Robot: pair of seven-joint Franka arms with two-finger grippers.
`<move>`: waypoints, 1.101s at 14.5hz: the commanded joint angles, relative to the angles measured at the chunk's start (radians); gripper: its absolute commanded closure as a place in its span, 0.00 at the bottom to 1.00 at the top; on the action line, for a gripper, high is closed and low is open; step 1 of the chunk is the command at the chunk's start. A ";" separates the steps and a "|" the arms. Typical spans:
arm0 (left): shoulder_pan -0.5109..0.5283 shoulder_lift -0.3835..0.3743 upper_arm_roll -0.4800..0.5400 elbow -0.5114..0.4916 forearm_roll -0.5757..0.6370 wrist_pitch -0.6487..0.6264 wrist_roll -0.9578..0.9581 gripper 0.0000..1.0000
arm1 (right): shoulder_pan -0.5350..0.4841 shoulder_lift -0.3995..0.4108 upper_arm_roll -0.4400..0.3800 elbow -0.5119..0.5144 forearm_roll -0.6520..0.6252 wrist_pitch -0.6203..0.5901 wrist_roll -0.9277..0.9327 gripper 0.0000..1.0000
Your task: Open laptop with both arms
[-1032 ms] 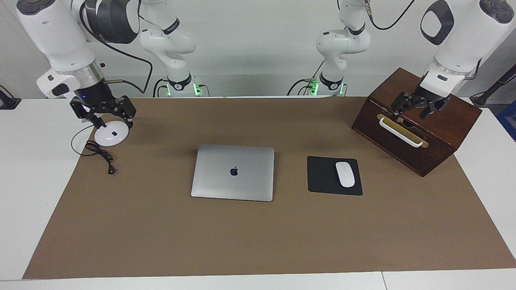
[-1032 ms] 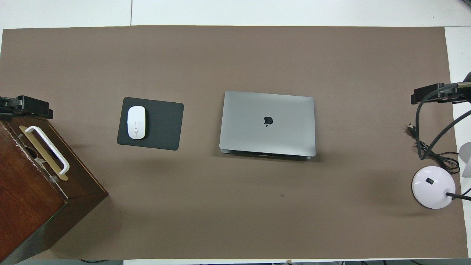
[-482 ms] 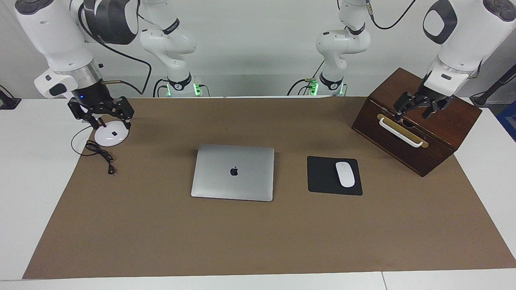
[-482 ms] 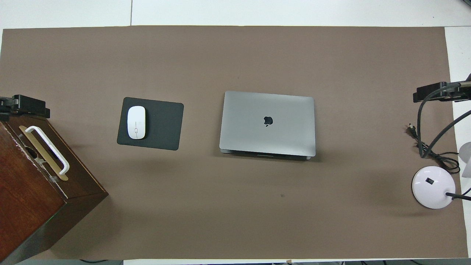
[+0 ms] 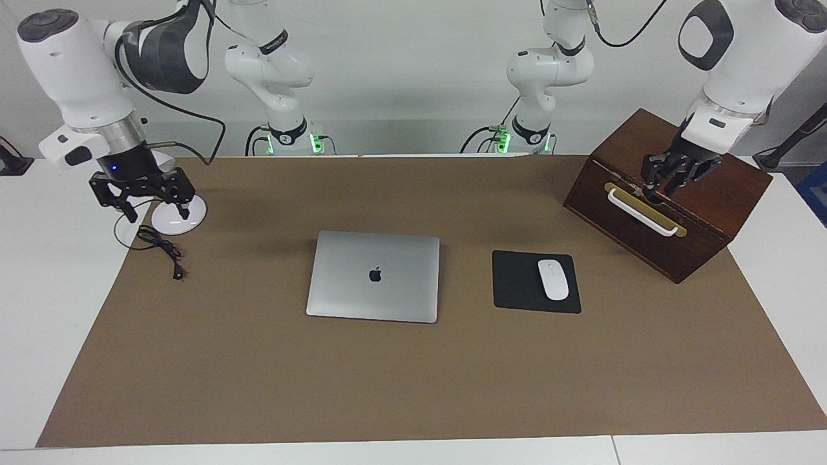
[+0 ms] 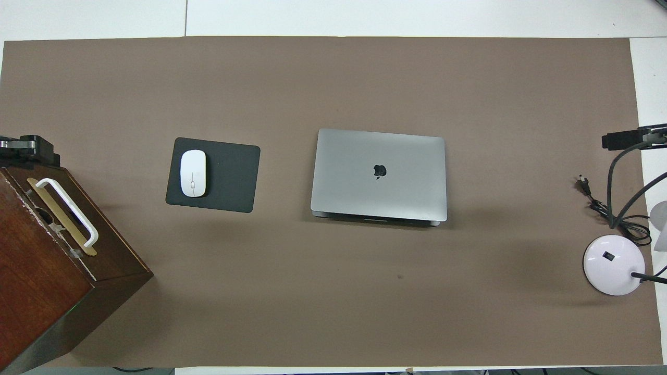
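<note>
The laptop [image 5: 375, 276] [image 6: 379, 174] lies shut and flat in the middle of the brown mat, its logo facing up. Neither gripper is at it. My left gripper [image 5: 672, 181] [image 6: 26, 146] hangs over the top of the wooden box [image 5: 672, 226], just above its white handle [image 5: 643, 212]. My right gripper [image 5: 155, 210] [image 6: 633, 139] hangs open and holds nothing. It is over the mat's edge at the right arm's end, beside a white round lamp base [image 5: 176, 218].
A black mousepad [image 5: 517, 287] with a white mouse [image 5: 553, 279] lies between the laptop and the box. A black cable [image 5: 161, 248] trails from the lamp base [image 6: 613, 264]. The box [image 6: 47, 271] stands at the left arm's end.
My right gripper has drifted outward toward the right arm's end of the table. My left gripper stays over the box and looks narrower than before. The laptop has not moved.
</note>
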 commanded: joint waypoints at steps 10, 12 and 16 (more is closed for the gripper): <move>-0.020 -0.026 0.007 -0.068 -0.002 0.134 -0.013 1.00 | -0.057 -0.054 0.007 -0.415 0.440 0.562 -0.370 0.00; -0.020 -0.047 0.005 -0.120 -0.005 0.194 -0.023 1.00 | 0.003 -0.054 0.007 -0.469 0.607 0.637 -0.408 0.00; -0.026 -0.115 0.002 -0.302 -0.099 0.407 -0.037 1.00 | 0.171 -0.053 0.007 -0.549 1.136 0.789 -0.630 0.00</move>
